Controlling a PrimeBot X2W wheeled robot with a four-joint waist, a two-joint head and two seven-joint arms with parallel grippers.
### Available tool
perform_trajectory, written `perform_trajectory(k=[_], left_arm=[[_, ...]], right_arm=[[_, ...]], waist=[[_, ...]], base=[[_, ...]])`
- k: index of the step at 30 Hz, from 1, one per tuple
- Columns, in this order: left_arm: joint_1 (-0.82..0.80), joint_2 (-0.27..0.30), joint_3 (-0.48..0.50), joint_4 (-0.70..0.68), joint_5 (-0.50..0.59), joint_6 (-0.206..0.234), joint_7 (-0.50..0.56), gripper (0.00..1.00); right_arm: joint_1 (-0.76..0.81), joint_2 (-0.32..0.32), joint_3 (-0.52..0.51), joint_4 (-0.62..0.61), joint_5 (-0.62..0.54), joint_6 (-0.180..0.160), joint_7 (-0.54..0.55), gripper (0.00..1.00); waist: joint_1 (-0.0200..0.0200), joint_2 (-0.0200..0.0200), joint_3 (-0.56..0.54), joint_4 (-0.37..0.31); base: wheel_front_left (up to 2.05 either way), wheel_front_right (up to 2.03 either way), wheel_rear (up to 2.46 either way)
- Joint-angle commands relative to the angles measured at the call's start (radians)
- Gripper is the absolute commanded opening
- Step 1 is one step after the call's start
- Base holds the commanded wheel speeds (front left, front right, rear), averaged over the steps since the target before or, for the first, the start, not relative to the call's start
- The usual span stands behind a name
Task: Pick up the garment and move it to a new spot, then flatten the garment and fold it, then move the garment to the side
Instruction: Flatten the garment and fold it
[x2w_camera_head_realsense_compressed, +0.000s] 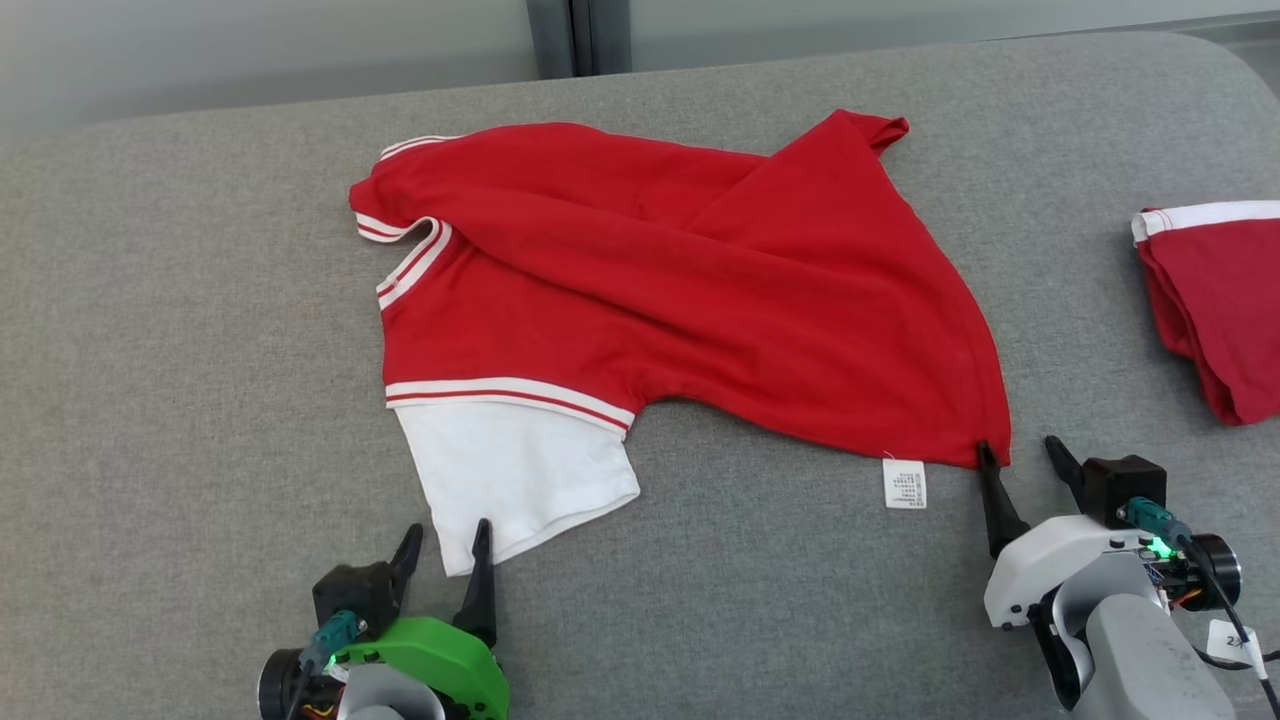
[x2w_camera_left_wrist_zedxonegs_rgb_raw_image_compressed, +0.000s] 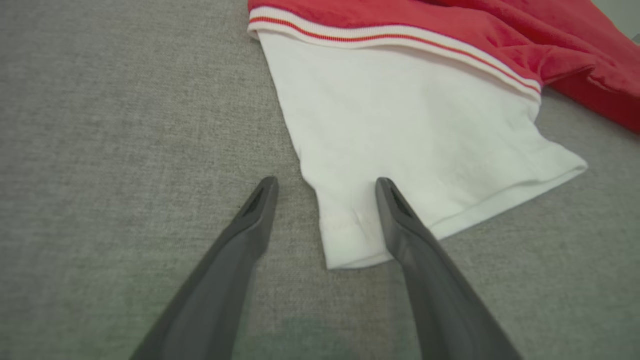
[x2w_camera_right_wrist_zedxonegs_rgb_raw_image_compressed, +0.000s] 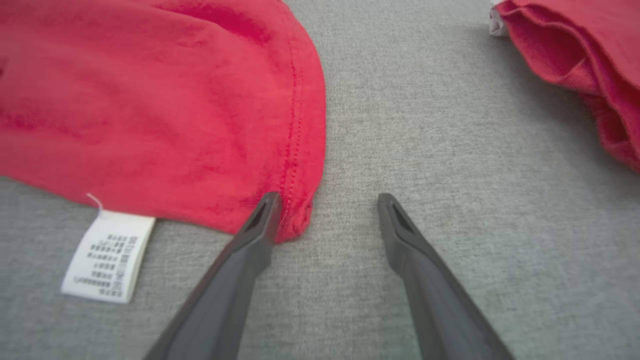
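Flattening seems the step in hand: the left pincer (x2w_camera_head_realsense_compressed: 448, 528) and the right pincer (x2w_camera_head_realsense_compressed: 1020, 446) stand open at the white sleeve (x2w_camera_head_realsense_compressed: 510, 470) and the hem corner (x2w_camera_head_realsense_compressed: 990, 440) of the garment (x2w_camera_head_realsense_compressed: 700, 290). Next, both should close there.

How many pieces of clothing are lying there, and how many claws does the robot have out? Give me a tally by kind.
Garments: 2, the red-and-white garment spread in the middle and a second red garment at the right edge
Grippers: 2, the left gripper and the right gripper, both open
Total: 4
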Motion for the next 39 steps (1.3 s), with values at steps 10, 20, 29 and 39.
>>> perform_trajectory(k=[10,20,29,39], left_arm=[[0.013,-0.015,-0.048,0.034,-0.012,0.001,0.024,1.00],[0.018,-0.014,-0.077,0.063,-0.035,-0.014,0.025,0.31],[0.000,-0.010,-0.062,0.019,-0.056,-0.025,0.019,0.00],[-0.015,-0.007,0.088,-0.282,-0.009,-0.042,0.014,0.00]], right_arm=[[-0.015,0.002,0.052,0.004,0.040,0.000,0.002,1.00],[-0.001,0.003,0.068,0.106,0.071,0.000,0.009,0.22],[-0.010,0.000,0.042,0.000,0.163,0.000,0.002,0.00],[-0.008,0.000,0.047,-0.253,0.247,0.000,0.002,0.00]], waist=[[0.0000,0.0000,-0.003,0.013],[0.0000,0.0000,-0.008,0.016],[0.0000,0.0000,-0.031,0.025],[0.0000,0.0000,-0.104,0.040]], base=[[0.00,0.00,0.00],[0.00,0.00,0.00],[0.00,0.00,0.00],[0.00,0.00,0.00]])
